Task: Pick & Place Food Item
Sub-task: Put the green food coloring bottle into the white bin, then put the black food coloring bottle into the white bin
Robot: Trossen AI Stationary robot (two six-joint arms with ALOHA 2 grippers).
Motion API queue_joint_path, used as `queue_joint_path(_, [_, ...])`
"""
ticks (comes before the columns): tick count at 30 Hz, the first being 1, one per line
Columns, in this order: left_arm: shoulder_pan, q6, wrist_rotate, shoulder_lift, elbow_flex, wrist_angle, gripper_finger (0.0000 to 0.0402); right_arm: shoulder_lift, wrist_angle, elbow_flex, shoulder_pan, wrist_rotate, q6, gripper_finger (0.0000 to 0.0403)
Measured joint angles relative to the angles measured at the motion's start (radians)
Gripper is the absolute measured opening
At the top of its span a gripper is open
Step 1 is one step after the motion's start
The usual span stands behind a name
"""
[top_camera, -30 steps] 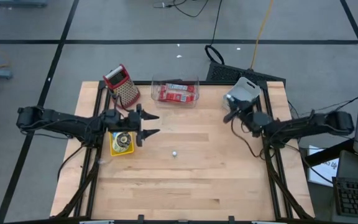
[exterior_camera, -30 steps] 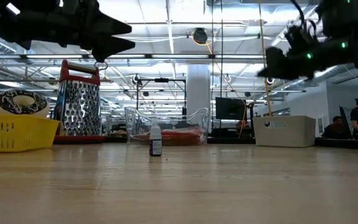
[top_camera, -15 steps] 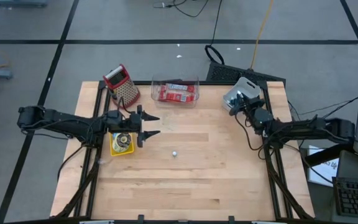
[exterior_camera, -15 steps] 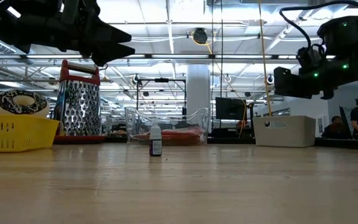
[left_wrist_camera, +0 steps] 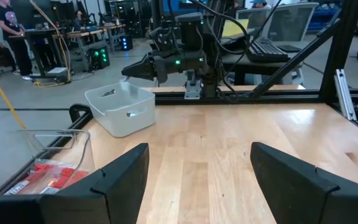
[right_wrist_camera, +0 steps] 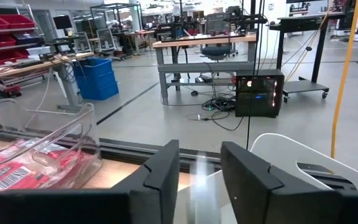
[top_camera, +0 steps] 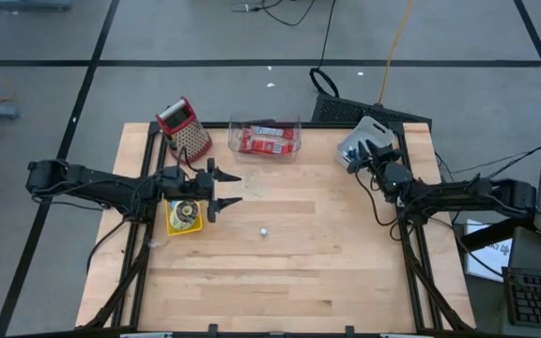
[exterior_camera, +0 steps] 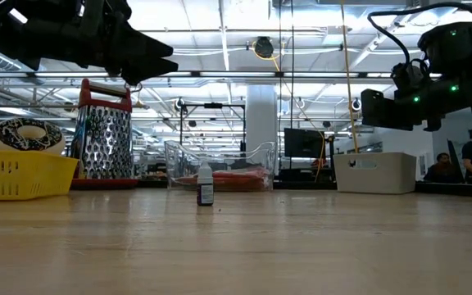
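The left gripper (top_camera: 225, 187) hangs in the air with its two fingers spread wide and nothing between them. Just behind and below it sits the yellow basket (top_camera: 182, 216), and a donut (exterior_camera: 24, 133) rests in that basket. A little back from the gripper stands the grater (top_camera: 184, 130), and farther along the back edge is the clear bin (top_camera: 264, 138) with red food packs (top_camera: 266, 140) inside. In front of the left gripper, out on the bare wood, a small bottle (top_camera: 264, 230) stands alone. The right gripper (top_camera: 363, 155) is over the rim of the white tub (top_camera: 372, 130), with its fingers a little apart and a small pale thing between them (seen from its own camera, but I cannot tell what it is). So my guess is that a drop into the white tub is just done or nearly done, and the food packs in the clear bin may be what is left to move. The high view shows where everything sits on the table. The low view alone shows the donut poking above the basket and how high both grippers hang. The left wrist view shows something small lying inside the white tub, which the high view does not make clear.
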Motion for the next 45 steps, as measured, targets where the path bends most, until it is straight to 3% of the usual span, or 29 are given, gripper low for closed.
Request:
queue_joint_path(9, [0.0,-0.007,0.0,0.0,0.0,0.01,0.0274,0.0,0.021,-0.001,0.0,0.0,-0.001,0.0178])
queue_joint_path(12, [0.0,-0.01,0.0,0.0,0.0,0.014,0.0274,0.0,0.106,-0.001,0.0,-0.06,-0.026,0.019])
queue_joint_path(20, [0.0,-0.057,0.0,0.001,0.0,0.014,0.0274,0.0,0.414,0.0,0.002,-0.555,-0.064,0.0188])
queue_joint_path(25, [0.0,-0.104,0.0,0.001,0.0,0.011,0.0273,0.006,0.417,0.029,0.004,-0.865,0.028,0.019])
queue_joint_path(27, [-0.001,-0.113,0.001,0.001,0.0,0.001,0.0274,0.016,0.423,0.043,0.022,-0.935,0.064,0.0189])
queue_joint_path(35, [-0.147,-0.126,-0.039,0.07,0.002,-0.035,0.0273,0.029,0.421,0.054,0.122,-0.937,0.053,0.0185])
queue_joint_path(41, [-0.297,-0.075,-0.19,0.247,0.015,-0.011,0.0273,0.029,0.414,0.055,0.185,-0.937,0.042,0.0185])
queue_joint_path(45, [-0.354,-0.134,-0.247,0.384,0.016,0.035,0.0273,0.029,0.41,0.055,0.231,-0.938,0.015,0.0181])
